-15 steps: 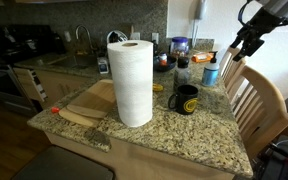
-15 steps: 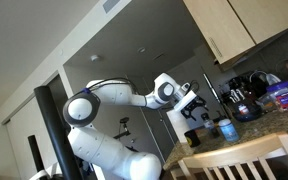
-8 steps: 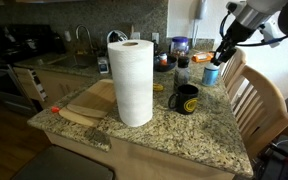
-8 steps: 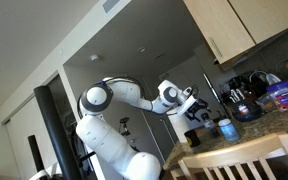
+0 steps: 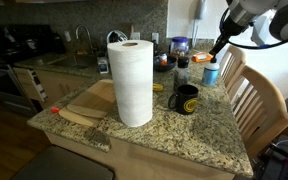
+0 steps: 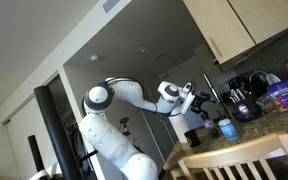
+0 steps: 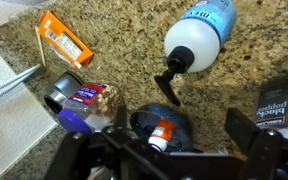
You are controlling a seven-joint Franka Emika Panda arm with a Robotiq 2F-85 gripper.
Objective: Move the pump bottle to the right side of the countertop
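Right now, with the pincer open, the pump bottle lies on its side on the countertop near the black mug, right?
Not quite. The pump bottle stands upright on the countertop, as an exterior view shows. The rest holds: the pincer is open and the black mug is close by.

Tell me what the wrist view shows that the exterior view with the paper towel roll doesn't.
The wrist view shows more clearly: an orange packet lying on the granite and a purple-labelled container close to it. Only the exterior view shows: the paper towel roll, the black mug, the wooden cutting board and a wooden chair. Both show: the pump bottle standing on the countertop, and the open pincer above it, holding nothing.
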